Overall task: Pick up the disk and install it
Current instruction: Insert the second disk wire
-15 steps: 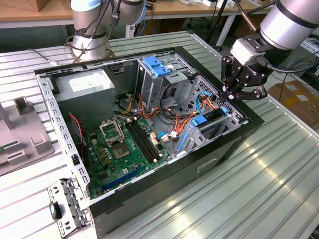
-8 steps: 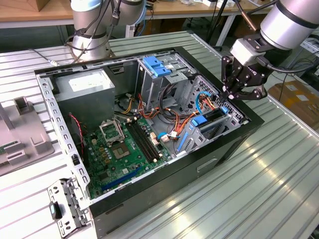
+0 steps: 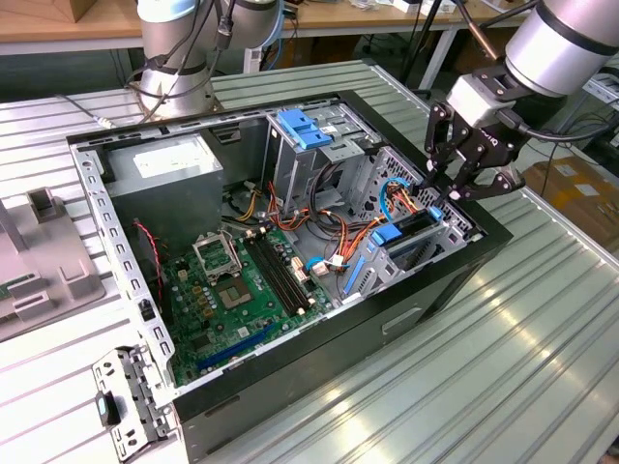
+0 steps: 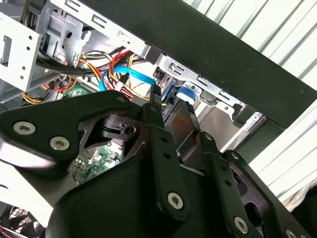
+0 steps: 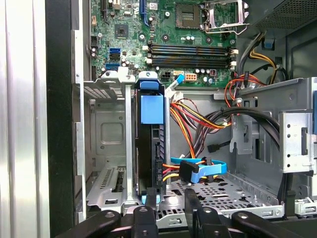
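The black gripper [image 3: 447, 189] hangs over the computer case [image 3: 426, 300], at its corner on the exterior view's right, its fingers [image 5: 144, 218] narrowly parted and just above one end of the disk [image 5: 148, 148], not touching it. The disk stands on edge in the case's grey metal drive cage [image 5: 106, 144], dark and flat with blue plastic rails. Further inside the case lie a green motherboard [image 3: 227, 295], coloured cables [image 5: 198, 124] and a grey power-supply box [image 3: 164, 169]. The case rests on a ribbed metal table [image 3: 522, 338]; wooden benches [image 3: 58, 24] stand behind.
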You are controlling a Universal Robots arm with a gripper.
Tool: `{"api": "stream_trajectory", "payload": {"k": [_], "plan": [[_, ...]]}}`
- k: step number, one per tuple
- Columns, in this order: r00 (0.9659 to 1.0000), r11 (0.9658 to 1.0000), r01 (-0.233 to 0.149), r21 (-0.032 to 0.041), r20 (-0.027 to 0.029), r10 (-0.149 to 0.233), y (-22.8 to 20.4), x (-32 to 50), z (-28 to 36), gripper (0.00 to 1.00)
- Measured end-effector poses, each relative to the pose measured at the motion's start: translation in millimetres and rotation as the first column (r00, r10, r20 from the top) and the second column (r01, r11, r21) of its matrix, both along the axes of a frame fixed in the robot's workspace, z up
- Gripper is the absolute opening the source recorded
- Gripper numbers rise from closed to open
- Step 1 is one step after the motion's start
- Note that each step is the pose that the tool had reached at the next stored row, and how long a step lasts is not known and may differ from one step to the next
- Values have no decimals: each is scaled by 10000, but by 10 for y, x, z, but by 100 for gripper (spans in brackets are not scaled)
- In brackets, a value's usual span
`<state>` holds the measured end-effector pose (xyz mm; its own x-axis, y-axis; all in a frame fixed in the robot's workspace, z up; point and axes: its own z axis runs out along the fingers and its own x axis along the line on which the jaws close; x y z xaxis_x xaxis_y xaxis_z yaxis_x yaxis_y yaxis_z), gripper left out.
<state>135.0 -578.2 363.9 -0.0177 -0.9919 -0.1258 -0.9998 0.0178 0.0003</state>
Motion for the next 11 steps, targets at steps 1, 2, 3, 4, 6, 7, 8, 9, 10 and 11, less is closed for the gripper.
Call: {"api": "stream_trajectory", "payload": {"k": [1, 2, 3, 4, 6, 7, 8, 9, 10, 11], "plan": [[10000, 10000, 0, 1, 0, 0, 0, 0, 0, 36], [10000, 10000, -1, 2, 0, 1, 1, 0, -1, 36], [10000, 10000, -2, 1, 0, 2, 5, -3, -1, 36], [10000, 10000, -1, -1, 1, 1, 8, -6, 0, 36], [10000, 10000, 0, 1, 0, 0, 28, -17, -1, 36], [10000, 10000, 0, 1, 0, 0, 37, -21, -1, 36], [10000, 10000, -1, 1, 1, 1, 51, -27, -1, 36], [10000, 10000, -1, 3, 0, 1, 57, -31, -1, 36], [10000, 10000, -1, 4, 0, 1, 62, -34, -1, 36], [10000, 10000, -1, 6, 0, 1, 71, -36, -1, 36]]}}
